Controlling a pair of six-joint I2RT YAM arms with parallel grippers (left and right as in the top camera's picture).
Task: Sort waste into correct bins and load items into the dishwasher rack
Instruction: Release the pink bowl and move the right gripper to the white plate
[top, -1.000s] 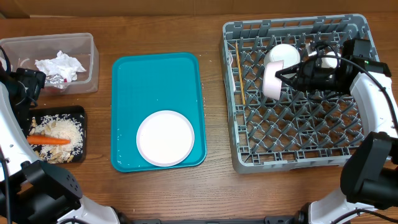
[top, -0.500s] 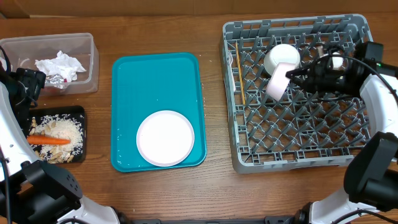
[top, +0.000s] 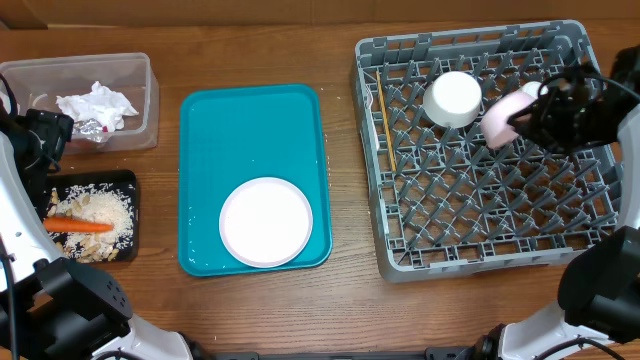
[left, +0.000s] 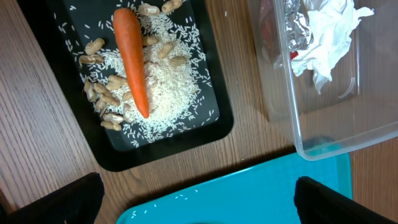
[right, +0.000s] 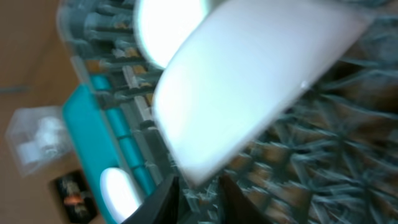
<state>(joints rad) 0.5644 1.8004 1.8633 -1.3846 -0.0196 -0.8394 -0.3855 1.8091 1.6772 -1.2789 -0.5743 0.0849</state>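
white bowl (top: 498, 118) tilted on edge among the pegs, far right part of the grey dishwasher rack (top: 480, 262), surface plain and glossy, a bit pinkish from overhead. right gripper (top: 520, 118) right up against it, arm reaching in from the rack's right side; in wrist view bowl's rim down between the two dark fingers (right: 166, 198), but pic too blurred: cannot tell whether clenched or let go. second white bowl (top: 452, 98) just left of the first, also in the rack, round from above, apart from the gripper. thin wooden chopstick (top: 385, 120) lying lengthwise along the rack's left edge. mid-table: teal tray (top: 250, 130) w/ flat white plate (top: 266, 221) on its near half. far left: clear tub (top: 75, 62) w/ crumpled napkins (top: 95, 103) and red-and-silver wrapper (top: 90, 128) inside. just nearer than that, black tray (left: 205, 134) w/ orange carrot (left: 130, 56) lying across a heap of rice scraps (left: 168, 81), some peanut-like bits round the edge. left gripper (left: 199, 202) spread wide, nothing between the jaws, above the gap between black tray, tub and teal tray. bare wood table (top: 350, 300) under it all. upright pegs and 2nd bowl close around the tilted bowl.
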